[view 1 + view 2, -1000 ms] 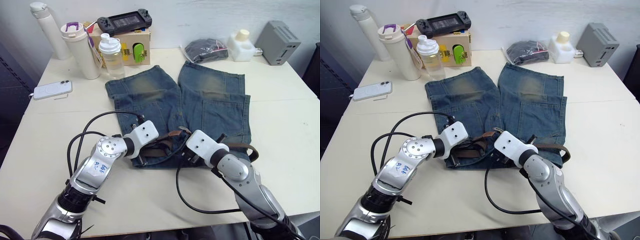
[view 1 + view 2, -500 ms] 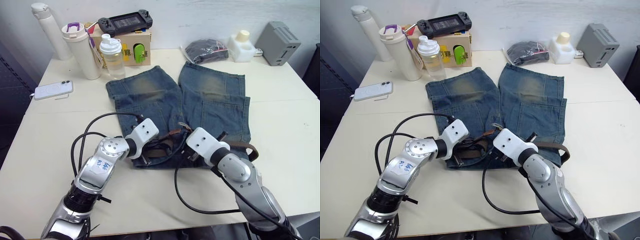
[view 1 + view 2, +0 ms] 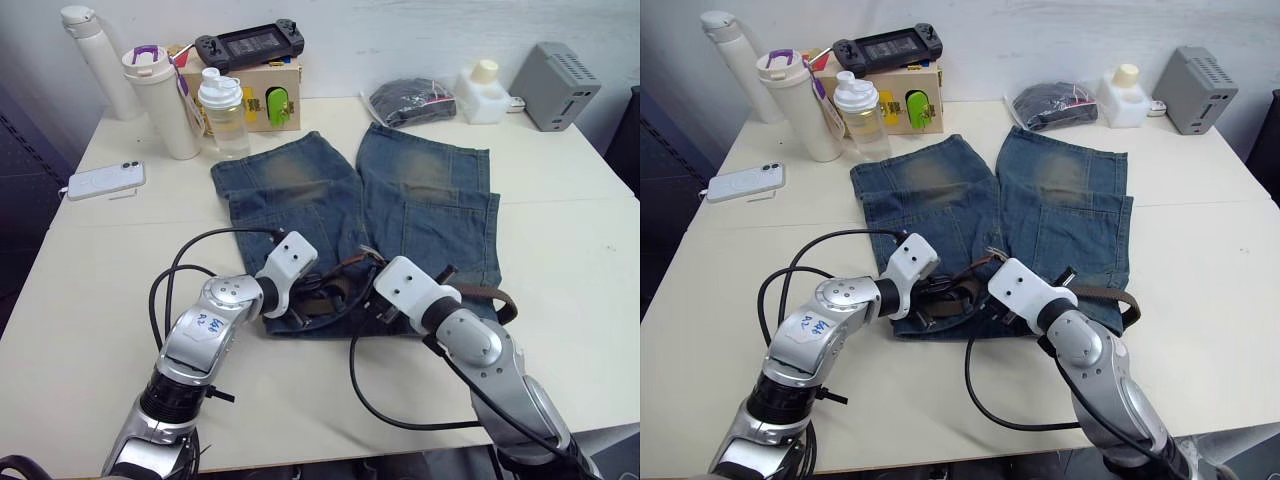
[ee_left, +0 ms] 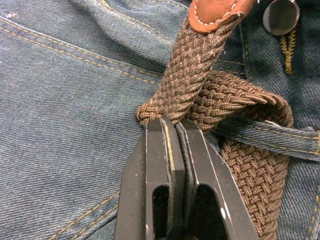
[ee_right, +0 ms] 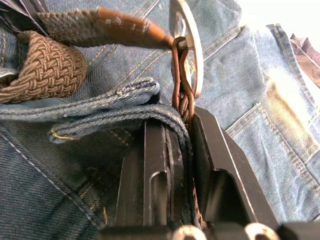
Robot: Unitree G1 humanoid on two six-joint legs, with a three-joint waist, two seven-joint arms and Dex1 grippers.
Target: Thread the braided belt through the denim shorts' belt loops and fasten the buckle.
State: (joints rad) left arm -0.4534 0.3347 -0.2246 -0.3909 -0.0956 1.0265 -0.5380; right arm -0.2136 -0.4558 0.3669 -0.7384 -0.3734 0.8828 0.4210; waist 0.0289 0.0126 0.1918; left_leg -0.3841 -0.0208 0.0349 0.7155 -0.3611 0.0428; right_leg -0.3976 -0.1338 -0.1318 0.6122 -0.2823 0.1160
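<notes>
Table's middle: my left gripper [image 4: 172,125] pinches braided belt [image 4: 187,82], right gripper [image 5: 175,125] clamps denim shorts [image 3: 400,200] waistband; buckle [image 5: 187,45] unfastened.

cream table [image 3: 90,260], white wall [image 3: 400,30]

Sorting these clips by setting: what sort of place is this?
Probably an indoor workroom or lab desk rather than a home. A plain pale table against a white wall holds jean shorts laid out for practice, a handheld game console and a grey electronics box.
</notes>
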